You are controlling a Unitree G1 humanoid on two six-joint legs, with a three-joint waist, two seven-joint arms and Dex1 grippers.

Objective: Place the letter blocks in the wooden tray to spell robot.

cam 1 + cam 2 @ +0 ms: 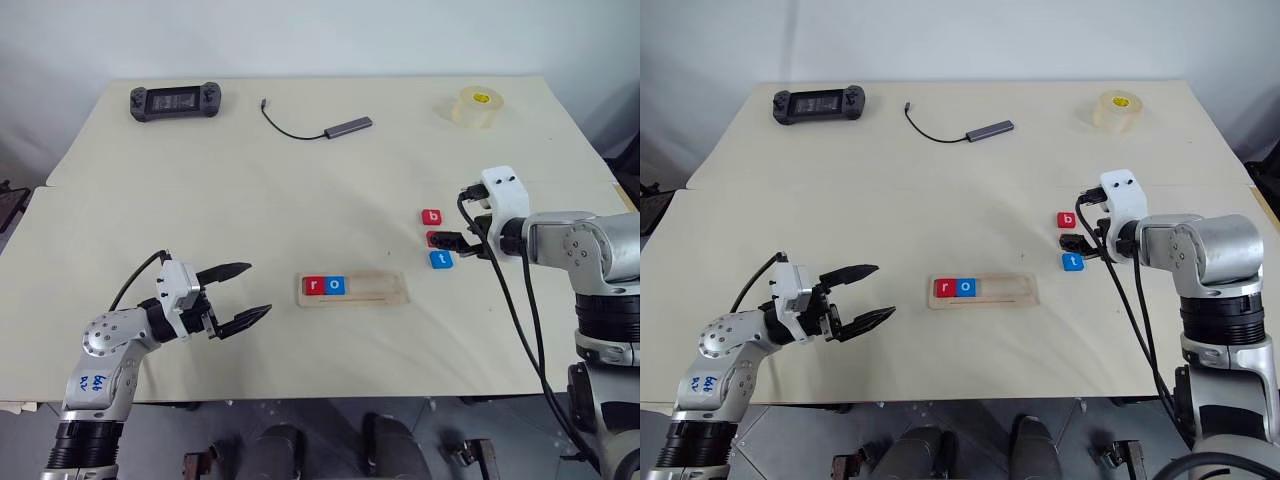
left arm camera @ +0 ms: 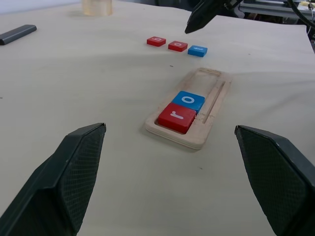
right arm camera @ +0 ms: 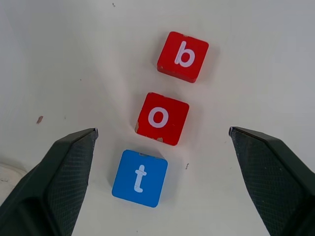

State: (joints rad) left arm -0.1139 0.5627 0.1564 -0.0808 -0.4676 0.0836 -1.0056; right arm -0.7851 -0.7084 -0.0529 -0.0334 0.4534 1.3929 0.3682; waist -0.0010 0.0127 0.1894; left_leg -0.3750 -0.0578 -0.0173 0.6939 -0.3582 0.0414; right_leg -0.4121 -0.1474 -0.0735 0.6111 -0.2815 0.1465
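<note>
The wooden tray (image 1: 385, 298) lies at the table's middle front, with a red r block (image 1: 314, 286) and a blue o block (image 1: 335, 285) at its left end. To its right, three loose letter blocks lie in a row on the table: red b (image 3: 183, 56), red o (image 3: 162, 118) and blue t (image 3: 140, 178). My right gripper (image 3: 162, 130) hovers open just above this row, its fingers spread to either side of the red o. Left of the tray, my left gripper (image 1: 258, 288) is open and empty, pointing toward it.
A black handheld controller (image 1: 175, 101) sits at the far left of the table. A grey USB hub with its cable (image 1: 347, 126) lies at the far middle, and a roll of tape (image 1: 474, 106) at the far right.
</note>
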